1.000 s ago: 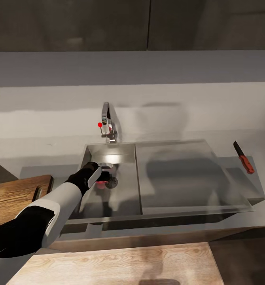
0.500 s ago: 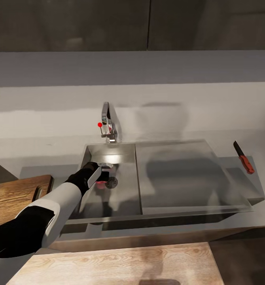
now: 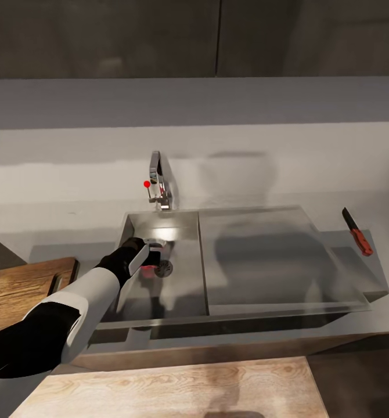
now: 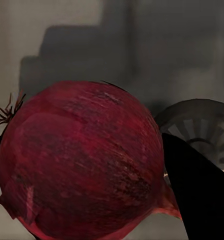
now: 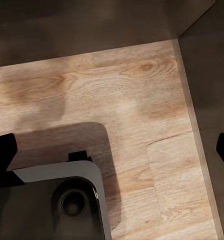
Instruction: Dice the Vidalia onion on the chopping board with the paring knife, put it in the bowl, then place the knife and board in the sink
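Now | Vidalia onion (image 4: 81, 160): dark red, streaked | left pincer (image 3: 151, 261): clasping it

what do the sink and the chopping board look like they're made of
The sink looks like brushed stainless steel: grey, with a soft sheen and a bright reflection below the faucet. The chopping board looks like dark-brown wood with visible grain streaks, matte or lightly oiled. This is a render, so that goes by looks only.
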Robot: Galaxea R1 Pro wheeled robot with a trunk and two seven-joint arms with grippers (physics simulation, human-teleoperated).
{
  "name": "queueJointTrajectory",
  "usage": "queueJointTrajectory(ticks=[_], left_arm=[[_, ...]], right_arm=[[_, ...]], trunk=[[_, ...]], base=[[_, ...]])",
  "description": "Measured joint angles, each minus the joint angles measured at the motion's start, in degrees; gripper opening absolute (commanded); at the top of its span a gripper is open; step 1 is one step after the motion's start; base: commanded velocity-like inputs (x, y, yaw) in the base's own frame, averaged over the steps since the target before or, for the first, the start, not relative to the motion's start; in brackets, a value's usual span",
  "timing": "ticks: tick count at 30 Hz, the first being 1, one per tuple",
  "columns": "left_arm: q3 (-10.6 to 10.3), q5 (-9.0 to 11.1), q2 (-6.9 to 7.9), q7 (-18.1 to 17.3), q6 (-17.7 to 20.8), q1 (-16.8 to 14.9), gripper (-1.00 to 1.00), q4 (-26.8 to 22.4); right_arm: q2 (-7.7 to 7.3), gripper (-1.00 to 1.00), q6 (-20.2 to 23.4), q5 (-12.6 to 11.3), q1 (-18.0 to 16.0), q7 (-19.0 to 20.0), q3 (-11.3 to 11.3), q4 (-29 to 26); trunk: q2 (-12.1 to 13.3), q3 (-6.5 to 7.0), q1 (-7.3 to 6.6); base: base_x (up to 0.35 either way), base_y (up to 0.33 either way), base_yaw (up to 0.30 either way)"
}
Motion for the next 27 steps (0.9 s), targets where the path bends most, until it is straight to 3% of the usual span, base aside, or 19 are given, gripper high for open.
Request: queueJointTrajectory(ticks=[5, 12, 16, 18, 21, 25, 27], left_arm=[[0.01, -0.01, -0.02, 0.08, 0.0, -0.01, -1.0, -1.07], [-0.05, 0.1, 0.06, 0.04, 0.48, 1.49, -1.0, -8.98], [-0.14, 0.05, 0.19, 0.06, 1.52, 7.1, -1.0, -20.54], [-0.19, 0.05, 0.61, 0.07, 3.1, 11.46, -1.0, -28.54], [-0.23, -0.03, 1.32, 0.04, 5.58, 15.89, -1.0, -36.29], [-0.25, -0.22, 3.27, -0.03, 8.64, 22.77, -1.0, -48.52], [-0.23, -0.31, 5.03, -0.03, 9.44, 26.38, -1.0, -55.22]], right_arm=[[0.0, 1.0, 0.0, 0.0, -0.01, 0.0, 0.0, 0.0], [0.0, 1.0, 0.0, 0.0, 0.0, 0.0, 0.0, 0.08], [0.0, 1.0, 0.0, 0.0, 0.01, 0.0, 0.0, 0.09], [0.0, 1.0, 0.0, 0.0, 0.0, 0.0, 0.0, 0.09], [0.0, 1.0, 0.0, 0.0, -0.02, 0.0, 0.0, 0.09], [0.0, 1.0, 0.0, 0.0, 0.0, 0.0, 0.0, 0.1], [0.0, 1.0, 0.0, 0.01, 0.01, 0.0, 0.0, 0.15]], trunk=[[0.0, 0.43, 0.0], [0.0, 1.05, 0.0], [0.0, 1.41, 0.0], [0.0, 1.58, -0.01], [0.0, 1.85, 0.0], [0.0, 2.21, 0.0], [-0.01, 2.39, -0.01]], base=[[0.0, 0.0, 0.0], [0.0, 0.0, 0.0], [0.0, 0.0, 0.0], [0.0, 0.0, 0.0], [0.0, 0.0, 0.0], [0.0, 0.0, 0.0], [0.0, 0.0, 0.0]])
